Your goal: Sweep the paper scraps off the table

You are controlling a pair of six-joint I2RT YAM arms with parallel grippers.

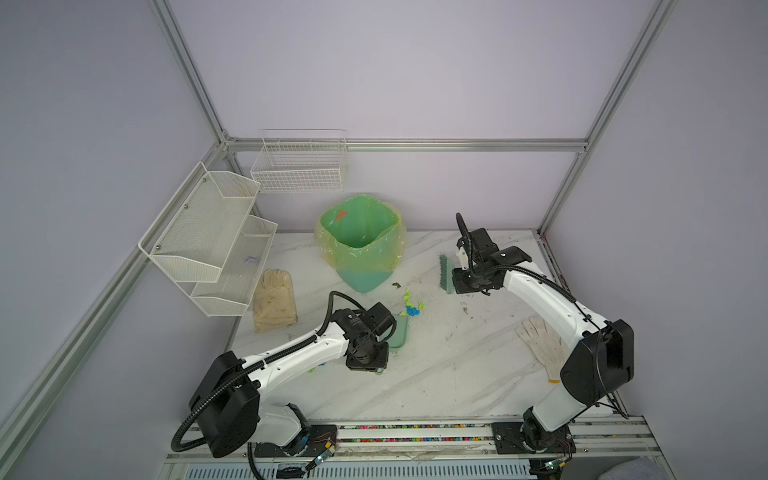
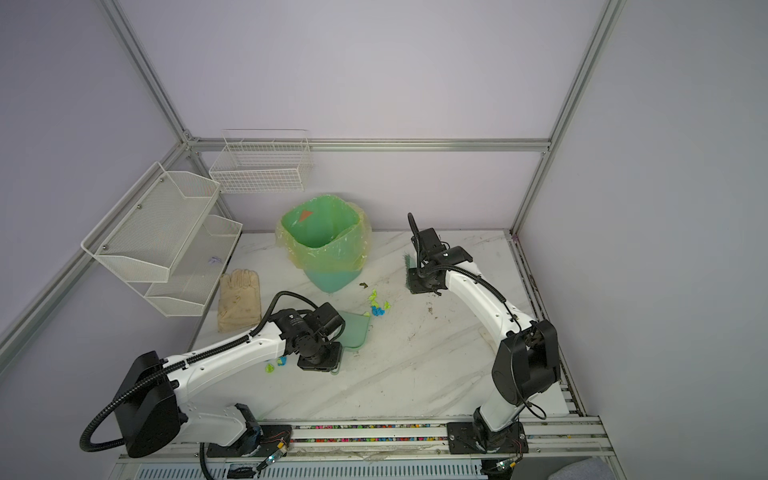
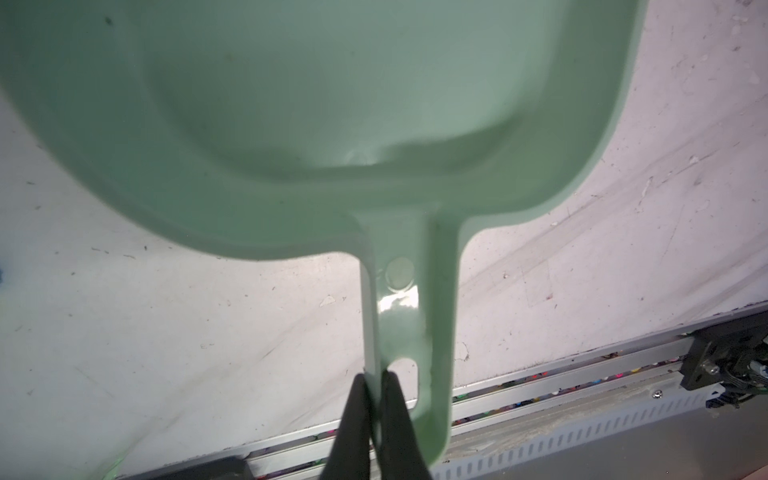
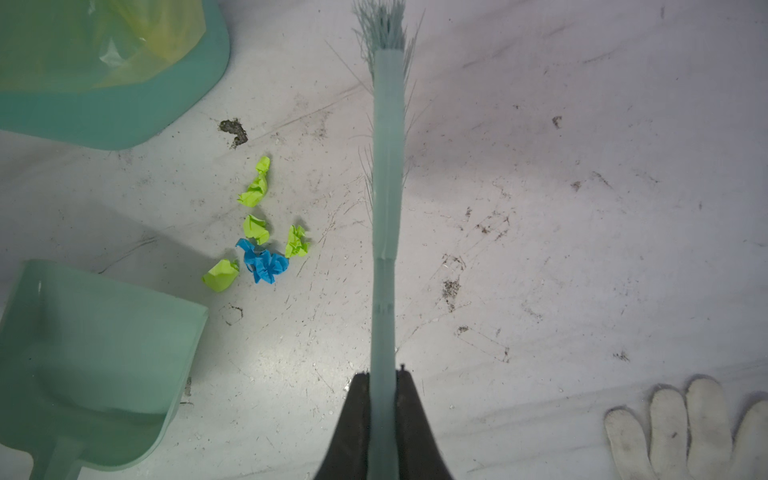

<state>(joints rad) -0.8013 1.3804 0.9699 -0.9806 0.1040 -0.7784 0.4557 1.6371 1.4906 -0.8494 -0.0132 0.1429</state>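
Several blue and lime-green paper scraps lie bunched on the white table, just beyond the front lip of a pale green dustpan. My left gripper is shut on the dustpan's handle. A few more scraps lie beside the left arm. My right gripper is shut on the handle of a green brush, which sits to the right of the bunch, apart from it. Whether the bristles touch the table is unclear.
A lined green bin stands behind the scraps, with a dark speck at its foot. A beige glove lies at the left and a white glove under the right arm. Mesh shelves and a wire basket hang at the back left.
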